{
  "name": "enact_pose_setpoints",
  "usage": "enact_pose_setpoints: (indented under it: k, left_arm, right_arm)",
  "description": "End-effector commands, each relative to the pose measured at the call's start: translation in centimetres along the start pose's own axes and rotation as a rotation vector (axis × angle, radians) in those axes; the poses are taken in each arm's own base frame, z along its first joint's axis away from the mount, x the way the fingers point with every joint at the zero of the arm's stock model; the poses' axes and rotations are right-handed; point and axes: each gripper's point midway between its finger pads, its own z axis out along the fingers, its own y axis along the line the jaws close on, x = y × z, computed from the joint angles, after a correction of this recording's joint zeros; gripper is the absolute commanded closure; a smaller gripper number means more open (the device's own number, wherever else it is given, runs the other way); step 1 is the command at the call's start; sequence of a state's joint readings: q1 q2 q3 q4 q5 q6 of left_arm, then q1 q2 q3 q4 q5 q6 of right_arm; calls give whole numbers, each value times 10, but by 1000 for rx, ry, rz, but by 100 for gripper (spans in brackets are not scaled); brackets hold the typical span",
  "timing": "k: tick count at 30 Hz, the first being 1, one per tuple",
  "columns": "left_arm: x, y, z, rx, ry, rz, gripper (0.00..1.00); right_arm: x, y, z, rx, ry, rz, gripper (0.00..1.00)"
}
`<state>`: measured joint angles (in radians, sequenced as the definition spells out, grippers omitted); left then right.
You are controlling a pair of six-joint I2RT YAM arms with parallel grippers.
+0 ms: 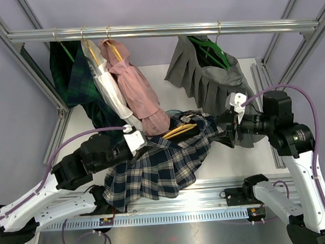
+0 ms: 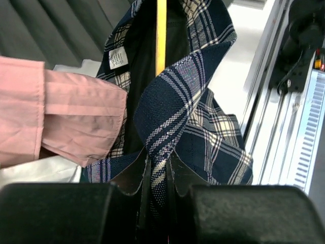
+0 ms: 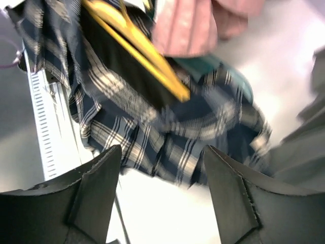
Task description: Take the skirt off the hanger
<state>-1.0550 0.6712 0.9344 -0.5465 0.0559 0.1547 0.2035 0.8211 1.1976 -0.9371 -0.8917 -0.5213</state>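
Note:
A navy plaid skirt (image 1: 160, 167) hangs from my left gripper over the white table with a yellow wooden hanger (image 1: 180, 131) still inside its waistband. My left gripper (image 1: 143, 141) is at the skirt's upper left edge. In the left wrist view it (image 2: 158, 170) is shut on a fold of the skirt (image 2: 203, 137), with the hanger (image 2: 161, 35) running straight ahead. My right gripper (image 1: 225, 130) hovers just off the skirt's right edge. Seen from the right wrist, it (image 3: 162, 157) stands open and empty, with the skirt (image 3: 152, 132) and the hanger (image 3: 137, 46) beyond its fingertips.
A metal rail (image 1: 161, 30) across the back carries hung clothes: a grey pleated skirt (image 1: 210, 79) at the right, a pink garment (image 1: 137, 84), a white shirt (image 1: 109, 89) and a dark green plaid piece (image 1: 73, 78). The pink garment (image 2: 66, 122) hangs close beside my left gripper.

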Motion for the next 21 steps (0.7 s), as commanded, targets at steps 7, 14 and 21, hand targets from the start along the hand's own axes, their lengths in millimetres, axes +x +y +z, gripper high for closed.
enact_pose_setpoints:
  k: [7, 14, 21]
  left_arm:
    - [-47, -24, -1, 176, -158, 158, 100]
    - [-64, -31, 6, 217, -224, 138, 100]
    - [-65, -24, 11, 172, -227, 124, 100]
  right_arm:
    - [-38, 17, 19, -329, -211, -245, 9]
    - [-40, 20, 37, -429, -223, -251, 14]
    - [-28, 40, 42, -497, -183, -214, 20]
